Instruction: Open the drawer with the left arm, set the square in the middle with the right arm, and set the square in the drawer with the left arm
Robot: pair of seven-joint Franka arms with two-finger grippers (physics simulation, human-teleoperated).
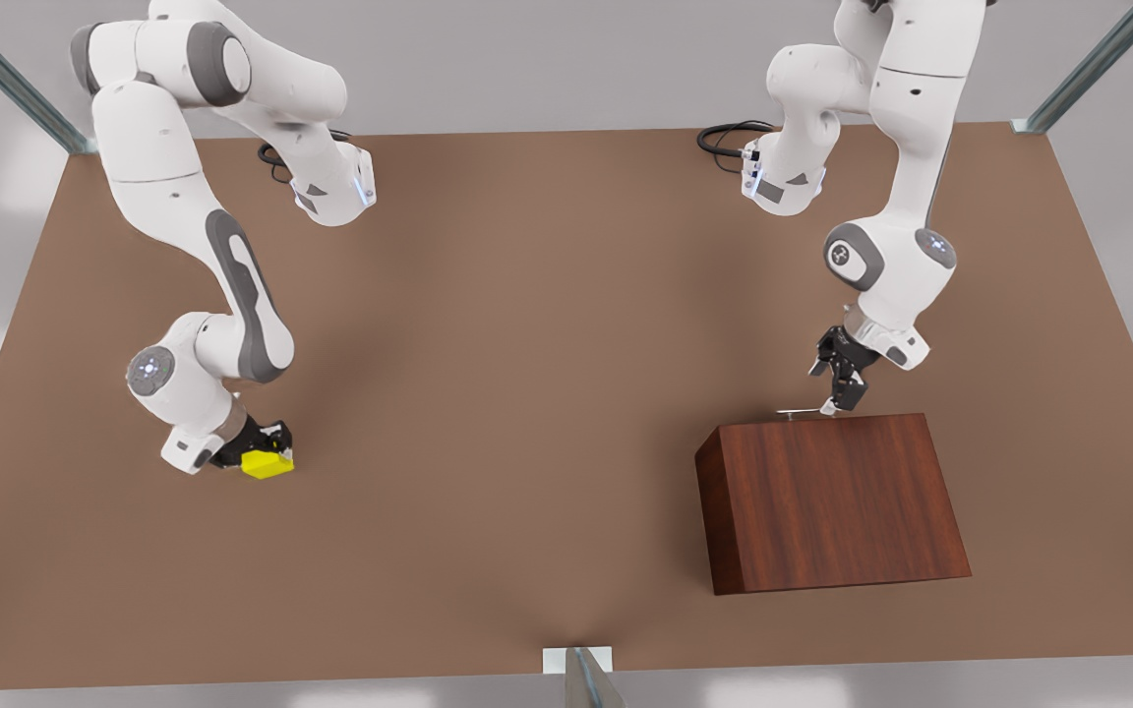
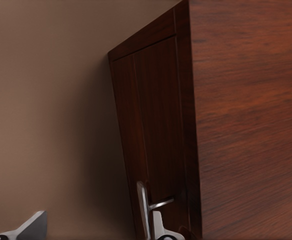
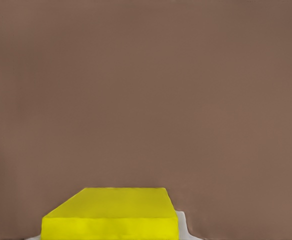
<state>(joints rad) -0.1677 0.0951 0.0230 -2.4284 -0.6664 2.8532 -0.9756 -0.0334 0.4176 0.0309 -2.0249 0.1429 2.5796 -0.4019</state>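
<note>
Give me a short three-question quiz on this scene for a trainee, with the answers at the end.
1. Short answer: what colour is the cube at the right pincer?
2. Pick one: the left pincer is open at A) the cube, B) the handle, C) nothing.
3. True or false: the drawer is already pulled out of the box.

Key: 1 yellow; 2 B; 3 false, its front sits flush with the box.
</note>
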